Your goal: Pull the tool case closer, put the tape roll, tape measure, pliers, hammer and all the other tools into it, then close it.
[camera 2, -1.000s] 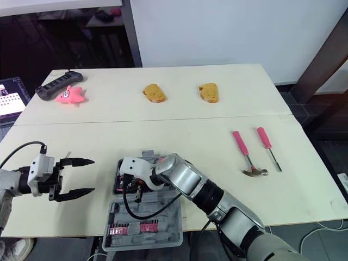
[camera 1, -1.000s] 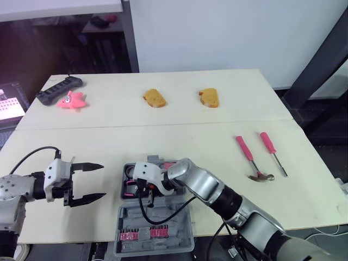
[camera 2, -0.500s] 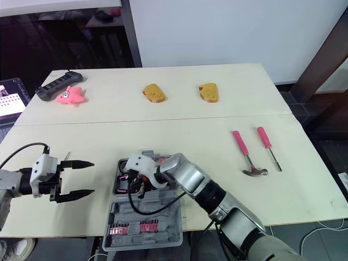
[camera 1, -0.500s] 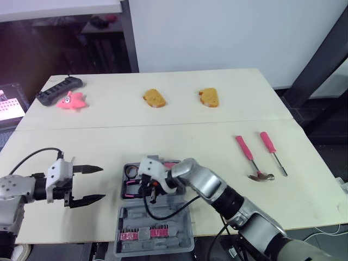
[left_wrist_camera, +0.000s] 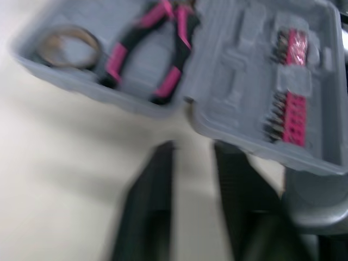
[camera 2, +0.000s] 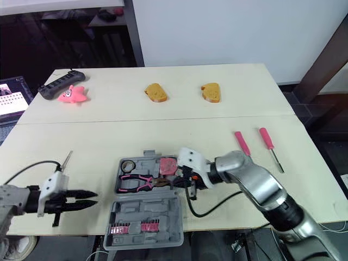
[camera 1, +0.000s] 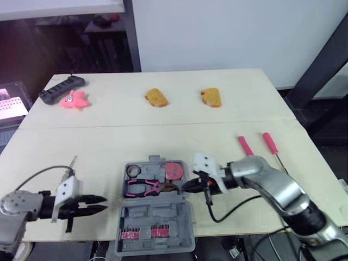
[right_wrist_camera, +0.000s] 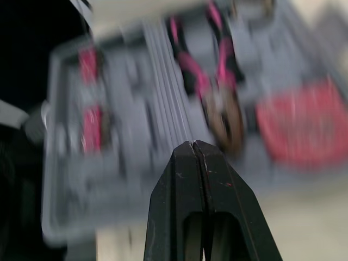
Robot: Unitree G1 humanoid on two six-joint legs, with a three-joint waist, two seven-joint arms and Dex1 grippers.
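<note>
Right tool point(right_wrist_camera: 194, 147) pressed together just beside open tool case point(camera 1: 157, 215); left tool point(camera 2: 95, 198) seemingly slightly spread, empty

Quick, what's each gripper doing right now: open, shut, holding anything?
Left gripper: fingers slightly open, holding nothing.
Right gripper: fingers shut, holding nothing.

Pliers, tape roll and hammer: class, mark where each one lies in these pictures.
Pliers point(camera 2: 147, 181), right eye view, where the pink handles meet.
Tape roll point(left_wrist_camera: 46, 42), left wrist view, on the roll's band.
Hammer point(camera 2: 241, 143), right eye view, on the pink handle.
</note>
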